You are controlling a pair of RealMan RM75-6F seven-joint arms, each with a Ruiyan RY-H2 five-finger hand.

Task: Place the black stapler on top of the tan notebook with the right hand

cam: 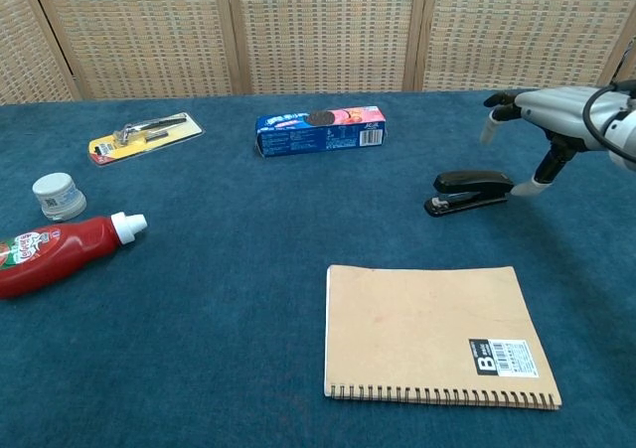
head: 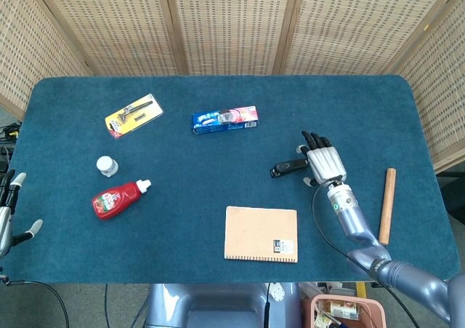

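Observation:
The black stapler (head: 289, 167) (cam: 469, 191) lies flat on the blue tablecloth, right of centre. In front of it, nearer the table's front edge, the tan notebook (head: 261, 233) (cam: 431, 335) lies flat with its spiral edge toward me. My right hand (head: 322, 164) (cam: 549, 113) hovers just right of the stapler, above its rear end, fingers spread, holding nothing. Its thumb hangs close to the stapler's right end. My left hand (head: 9, 210) shows at the far left edge of the head view, off the table, fingers apart and empty.
A ketchup bottle (head: 118, 199) and a small white jar (head: 107, 166) lie at the left. A yellow razor pack (head: 134, 115) and a blue cookie box (head: 224, 119) sit toward the back. A wooden stick (head: 386, 205) lies near the right edge.

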